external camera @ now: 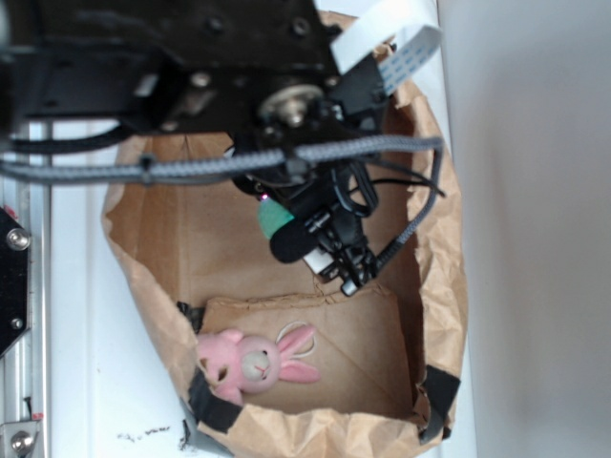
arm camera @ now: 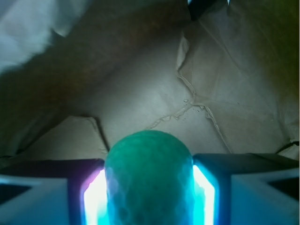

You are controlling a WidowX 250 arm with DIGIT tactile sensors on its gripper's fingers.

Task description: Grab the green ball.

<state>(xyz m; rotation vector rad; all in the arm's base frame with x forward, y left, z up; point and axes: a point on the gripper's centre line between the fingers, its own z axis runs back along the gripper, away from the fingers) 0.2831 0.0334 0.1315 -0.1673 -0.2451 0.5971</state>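
The green ball (arm camera: pixel 149 180) fills the lower middle of the wrist view, pressed between both glowing finger pads (arm camera: pixel 96 197), so my gripper (arm camera: pixel 149 201) is shut on it. From the exterior view, the ball (external camera: pixel 274 218) shows as a mint-green patch under the black arm, held by the gripper (external camera: pixel 286 229) above the floor of the brown paper bag (external camera: pixel 449 286). Much of the ball is hidden by the fingers and the arm.
A pink plush bunny (external camera: pixel 253 361) lies on the bag's floor near its front left wall. The bag's crumpled walls (arm camera: pixel 220 79) ring the gripper closely. Black tape patches (external camera: pixel 437 391) sit on the bag's front rim. A metal rail (external camera: pixel 24 286) runs along the left.
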